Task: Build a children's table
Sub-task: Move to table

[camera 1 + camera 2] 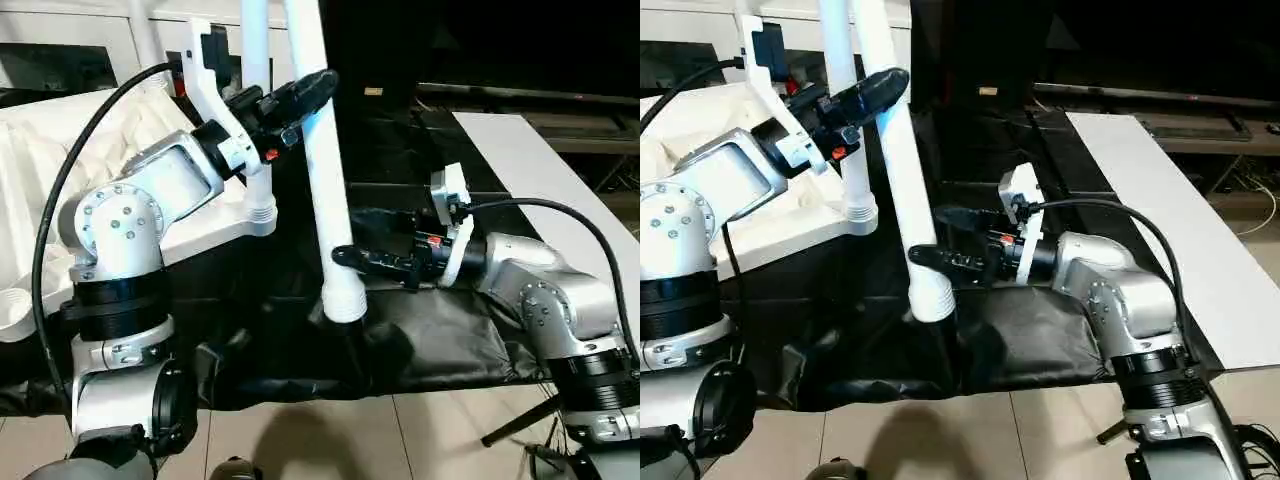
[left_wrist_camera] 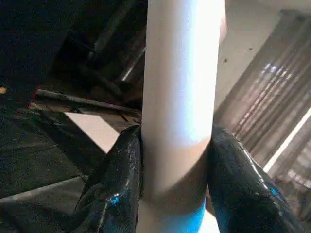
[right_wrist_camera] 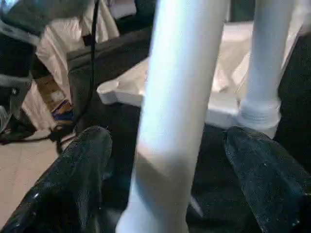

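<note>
The left claw is clenched on a loose white leg, which stands almost upright with its thick ribbed end down on the black sheet near the bench's front edge. The right claw is released, its fingers spread either side of that leg low down without gripping it. The upturned table top lies toward the bench's left edge, two fitted legs rising from its corners.

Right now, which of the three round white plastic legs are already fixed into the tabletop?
The two rear white legs, standing upright with their threaded collars seated in the upturned white tabletop. The nearer white leg is loose, clamped in the left hand.
</note>
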### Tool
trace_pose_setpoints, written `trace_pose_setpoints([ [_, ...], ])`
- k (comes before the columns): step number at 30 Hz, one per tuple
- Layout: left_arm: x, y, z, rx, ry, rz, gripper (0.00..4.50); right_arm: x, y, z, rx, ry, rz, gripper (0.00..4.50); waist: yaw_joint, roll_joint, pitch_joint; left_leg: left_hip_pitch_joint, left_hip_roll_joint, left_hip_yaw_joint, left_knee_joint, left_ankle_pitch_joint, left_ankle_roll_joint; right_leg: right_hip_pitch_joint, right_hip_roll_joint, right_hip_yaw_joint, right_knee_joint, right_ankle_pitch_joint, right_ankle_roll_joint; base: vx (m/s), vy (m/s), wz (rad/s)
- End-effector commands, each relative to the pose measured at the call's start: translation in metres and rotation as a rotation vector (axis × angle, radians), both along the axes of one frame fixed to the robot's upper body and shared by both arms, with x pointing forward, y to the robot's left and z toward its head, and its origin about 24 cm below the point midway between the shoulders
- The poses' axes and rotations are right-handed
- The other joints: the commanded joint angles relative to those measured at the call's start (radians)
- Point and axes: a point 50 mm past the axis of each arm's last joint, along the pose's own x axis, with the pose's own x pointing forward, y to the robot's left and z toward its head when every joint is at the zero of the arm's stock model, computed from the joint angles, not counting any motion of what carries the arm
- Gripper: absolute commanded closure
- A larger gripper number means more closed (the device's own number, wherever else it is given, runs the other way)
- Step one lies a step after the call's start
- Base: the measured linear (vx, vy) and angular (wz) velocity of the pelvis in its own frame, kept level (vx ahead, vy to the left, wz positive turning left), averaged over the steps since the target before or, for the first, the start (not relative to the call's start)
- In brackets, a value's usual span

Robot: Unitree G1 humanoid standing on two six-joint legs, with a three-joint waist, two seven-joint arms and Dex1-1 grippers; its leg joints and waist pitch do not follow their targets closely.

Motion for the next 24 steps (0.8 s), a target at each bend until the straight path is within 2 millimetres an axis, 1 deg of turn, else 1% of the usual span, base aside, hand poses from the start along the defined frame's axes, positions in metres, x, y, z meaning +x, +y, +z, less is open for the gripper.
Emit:
trace_pose_setpoints([
  [1, -0.0021, -0.0035, 0.01, -0.009, -0.027, -0.019, 2.87, 0.0, -0.0021, -0.0003, -0.032, 0.005, 0.01, 0.83, 0.006, 0.001, -0.068, 0.025, 0.056, -0.022, -0.069, -0.137, -0.02, 0.042, -0.075, 0.048, -0.072, -0.095, -0.209, 0.0, 0.0, 0.0],
  [2, -0.0019, -0.0036, 0.0121, -0.021, -0.031, -0.021, 2.87, -0.0003, -0.0013, -0.0029, -0.045, 0.008, 0.013, 0.92, 0.005, 0.001, -0.067, 0.025, 0.056, -0.022, -0.07, -0.135, -0.02, 0.042, -0.075, 0.049, -0.071, -0.086, -0.208, 0.0, 0.0, 0.0],
  [3, -0.002, -0.0038, 0.0129, -0.024, -0.034, -0.023, 2.87, -0.0003, -0.001, -0.004, -0.052, 0.011, 0.014, 0.92, 0.006, 0.001, -0.068, 0.025, 0.056, -0.022, -0.07, -0.135, -0.02, 0.041, -0.075, 0.049, -0.071, -0.084, -0.208, 0.0, 0.0, 0.0],
  [4, -0.0022, -0.0041, 0.0137, -0.03, -0.035, -0.027, 2.87, -0.0004, -0.0007, -0.005, -0.057, 0.014, 0.017, 1.09, 0.006, 0.0, -0.067, 0.024, 0.056, -0.022, -0.07, -0.133, -0.022, 0.042, -0.074, 0.048, -0.071, -0.083, -0.206, 0.0, 0.0, 0.0],
  [5, -0.0024, -0.0044, 0.0141, -0.036, -0.035, -0.03, 2.87, -0.0006, -0.0006, -0.0055, -0.06, 0.016, 0.018, 1.09, 0.006, 0.0, -0.067, 0.025, 0.056, -0.022, -0.07, -0.132, -0.022, 0.042, -0.075, 0.048, -0.07, -0.083, -0.205, 0.0, 0.0, 0.0],
  [6, -0.0027, -0.0048, 0.0144, -0.04, -0.035, -0.033, 2.87, -0.0009, -0.0004, -0.0059, -0.061, 0.018, 0.022, 1.23, 0.006, 0.0, -0.067, 0.025, 0.056, -0.022, -0.07, -0.132, -0.024, 0.042, -0.075, 0.049, -0.07, -0.082, -0.207, 0.0, 0.0, 0.0],
  [8, -0.0033, -0.0056, 0.0148, -0.046, -0.036, -0.039, 2.87, -0.0014, 0.0002, -0.0065, -0.062, 0.022, 0.027, 1.37, 0.007, -0.001, -0.067, 0.025, 0.055, -0.021, -0.069, -0.133, -0.023, 0.042, -0.076, 0.049, -0.071, -0.082, -0.208, 0.0, 0.0, 0.0],
  [11, -0.0049, -0.0068, 0.0151, -0.043, -0.038, -0.048, 2.87, -0.002, 0.0013, -0.0073, -0.065, 0.026, 0.036, 1.71, 0.009, -0.001, -0.066, 0.025, 0.056, -0.022, -0.07, -0.132, -0.019, 0.042, -0.076, 0.05, -0.071, -0.089, -0.203, 0.0, 0.0, 0.0],
  [13, -0.0053, -0.0067, 0.015, -0.043, -0.037, -0.049, 2.87, -0.0022, 0.0015, -0.0076, -0.067, 0.027, 0.038, 1.77, 0.01, -0.001, -0.066, 0.025, 0.056, -0.022, -0.07, -0.134, -0.022, 0.042, -0.075, 0.049, -0.071, -0.092, -0.202, 0.0, 0.0, 0.0],
  [16, -0.0058, -0.0061, 0.015, -0.04, -0.039, -0.048, 2.87, -0.0021, 0.0018, -0.0078, -0.068, 0.026, 0.037, 2.08, 0.011, -0.001, -0.067, 0.026, 0.056, -0.022, -0.07, -0.132, -0.023, 0.041, -0.075, 0.049, -0.07, -0.086, -0.201, 0.0, 0.0, 0.0],
  [18, -0.0058, -0.0059, 0.015, -0.04, -0.039, -0.047, 2.87, -0.002, 0.0018, -0.0078, -0.067, 0.024, 0.035, 2.14, 0.012, -0.001, -0.066, 0.026, 0.056, -0.022, -0.07, -0.132, -0.023, 0.041, -0.075, 0.049, -0.071, -0.085, -0.2, 0.0, 0.0, 0.0],
  [19, -0.0057, -0.0053, 0.0147, -0.037, -0.038, -0.043, 2.87, -0.0006, 0.0015, -0.0072, -0.07, 0.008, 0.02, 2.38, 0.013, 0.002, -0.067, 0.027, 0.056, -0.022, -0.07, -0.131, -0.024, 0.041, -0.075, 0.049, -0.07, -0.084, -0.2, 0.0, 0.0, 0.0],
  [21, -0.0056, -0.005, 0.0143, -0.035, -0.037, -0.04, 2.87, 0.0012, 0.0014, -0.0074, -0.078, -0.01, 0.003, 2.49, 0.012, -0.002, -0.067, 0.026, 0.056, -0.021, -0.07, -0.134, -0.026, 0.041, -0.075, 0.049, -0.071, -0.087, -0.199, 0.0, 0.0, 0.0],
  [24, -0.0056, -0.0044, 0.0134, -0.021, -0.038, -0.035, 2.87, 0.0047, 0.002, -0.0061, -0.065, -0.039, -0.037, 2.58, 0.014, 0.0, -0.067, 0.027, 0.057, -0.022, -0.071, -0.135, -0.03, 0.04, -0.075, 0.049, -0.07, -0.088, -0.199, 0.0, 0.0, 0.0],
])
